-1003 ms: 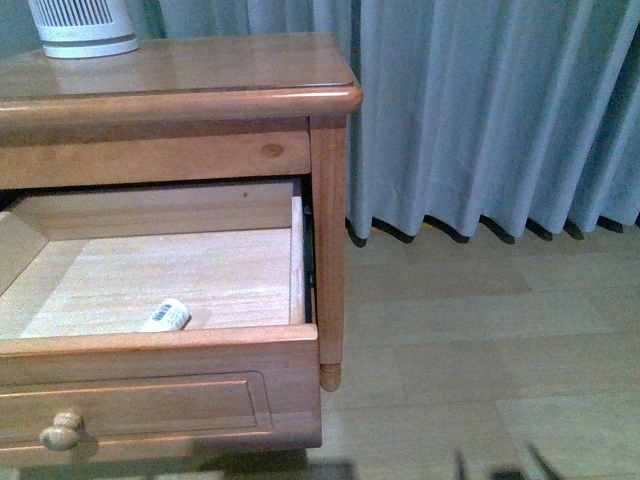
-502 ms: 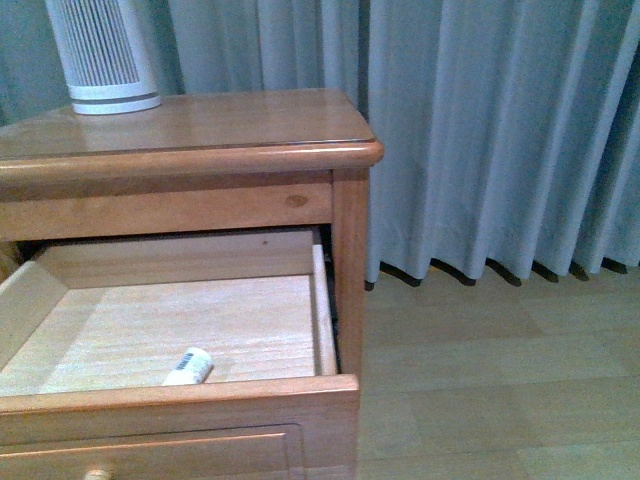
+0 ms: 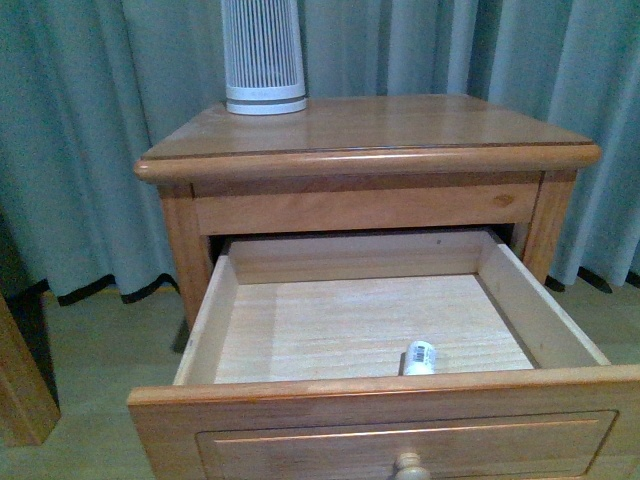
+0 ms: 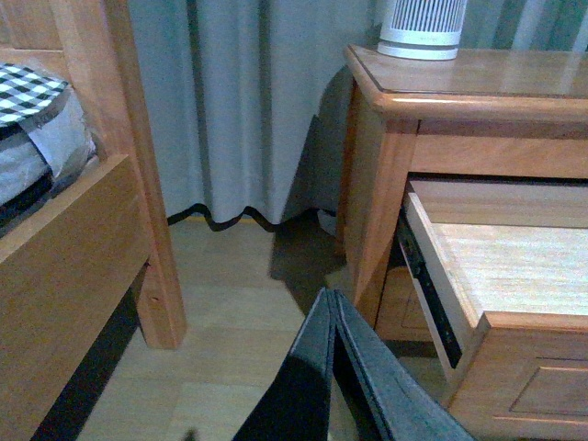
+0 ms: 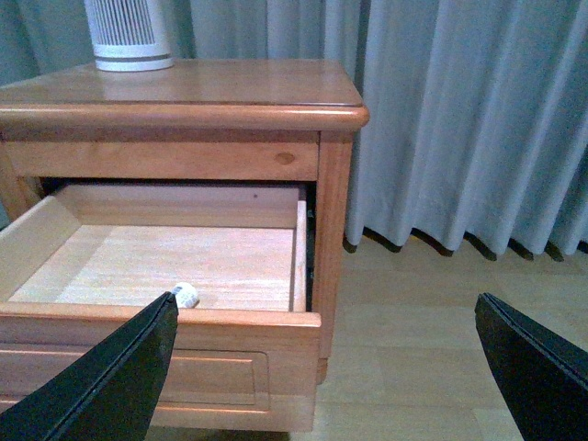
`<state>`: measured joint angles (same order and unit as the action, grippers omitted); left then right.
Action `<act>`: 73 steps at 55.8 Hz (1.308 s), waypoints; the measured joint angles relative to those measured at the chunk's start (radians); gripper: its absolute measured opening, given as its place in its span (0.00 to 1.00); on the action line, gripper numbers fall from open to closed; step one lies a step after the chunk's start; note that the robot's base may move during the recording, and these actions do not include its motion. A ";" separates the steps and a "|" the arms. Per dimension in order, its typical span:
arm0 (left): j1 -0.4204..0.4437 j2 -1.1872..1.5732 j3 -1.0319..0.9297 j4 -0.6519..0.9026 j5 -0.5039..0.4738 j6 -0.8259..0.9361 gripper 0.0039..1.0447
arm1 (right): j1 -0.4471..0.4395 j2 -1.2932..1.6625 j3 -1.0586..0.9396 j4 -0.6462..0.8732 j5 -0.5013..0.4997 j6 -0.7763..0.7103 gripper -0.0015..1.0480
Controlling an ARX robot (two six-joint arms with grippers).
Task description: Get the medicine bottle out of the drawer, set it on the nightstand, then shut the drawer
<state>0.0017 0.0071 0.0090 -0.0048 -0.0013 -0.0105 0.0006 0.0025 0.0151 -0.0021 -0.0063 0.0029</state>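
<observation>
Nightstand now ctr'd in view | drawer open | med bottle inside

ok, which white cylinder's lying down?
The small white plastic medicine bottle, on its side in the open wooden drawer; the tall ribbed white cylinder stands atop the honey-brown nightstand.

Dim, even indoor light with a cool bluish cast, plainest on the grey-blue pleated curtain. Falls mostly from above: pale sheen streaked across the glossy top of the honey-brown wooden nightstand, brightest on the pale wood bottom of the open upper drawer. Deep shadow in the slot above the drawer's back wall, and on the light wood-look floor beside the nightstand in the left wrist view. Soft and grainy throughout; too coarse to read the label on the small white plastic bottle.
</observation>
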 joint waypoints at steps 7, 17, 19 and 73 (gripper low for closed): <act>0.000 -0.002 0.000 0.000 0.001 0.000 0.03 | 0.000 0.000 0.000 0.000 0.002 0.000 0.93; 0.000 -0.002 0.000 0.000 0.001 0.000 0.03 | -0.026 0.388 0.225 -0.164 -0.145 0.227 0.93; 0.000 -0.002 0.000 0.000 0.001 0.000 0.03 | -0.018 0.494 0.302 -0.117 -0.143 0.243 0.93; 0.000 -0.002 0.000 0.000 0.001 0.000 0.32 | 0.343 2.120 1.413 -0.246 0.120 0.272 0.93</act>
<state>0.0013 0.0051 0.0090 -0.0048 -0.0002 -0.0105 0.3431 2.1227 1.4277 -0.2485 0.1139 0.2752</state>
